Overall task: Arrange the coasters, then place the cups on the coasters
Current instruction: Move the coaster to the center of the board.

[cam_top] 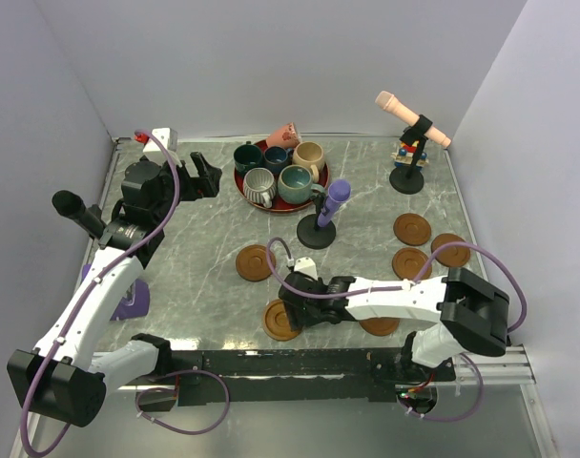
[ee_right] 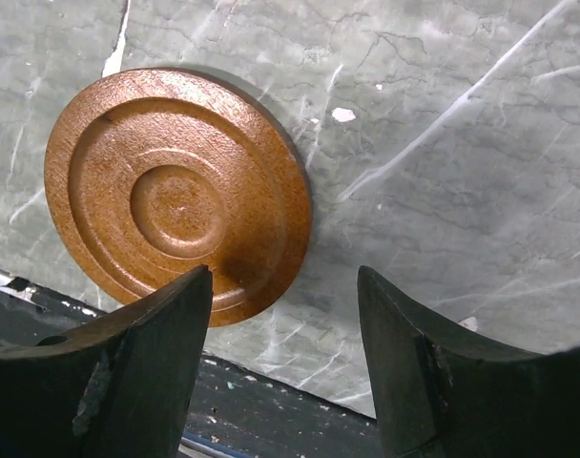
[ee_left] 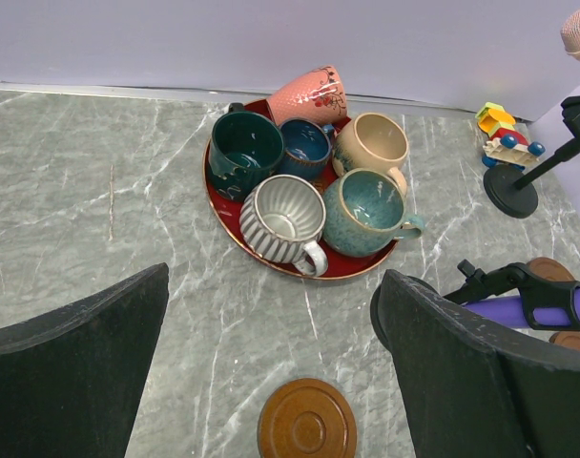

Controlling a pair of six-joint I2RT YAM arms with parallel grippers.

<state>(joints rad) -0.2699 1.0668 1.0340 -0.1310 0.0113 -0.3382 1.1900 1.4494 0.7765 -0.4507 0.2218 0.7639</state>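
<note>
Several brown coasters lie flat on the marble table. One coaster [ee_right: 176, 191] [cam_top: 279, 322] sits by the near edge, and my right gripper [ee_right: 285, 286] [cam_top: 292, 303] hovers open just over its rim, holding nothing. Another coaster [cam_top: 255, 262] [ee_left: 307, 420] lies mid-left. A further coaster [cam_top: 379, 325] is partly hidden under the right arm, and three more [cam_top: 412, 229] cluster at the right. The cups stand together on a red plate [cam_top: 242, 191] [ee_left: 338, 275]: grey ribbed [ee_left: 282, 219], teal [ee_left: 366, 212], beige [ee_left: 371, 143], dark green [ee_left: 244, 151], dark blue [ee_left: 304, 148]; the pink one [ee_left: 309, 93] is tipped over. My left gripper [ee_left: 274, 277] [cam_top: 209, 176] is wide open left of the plate.
A purple microphone [cam_top: 333, 205] on a black stand rises between the plate and the coasters. A peach microphone [cam_top: 412, 119] on a stand and a small colourful toy [cam_top: 406, 153] are at the back right. A purple object [cam_top: 133, 301] lies by the left arm.
</note>
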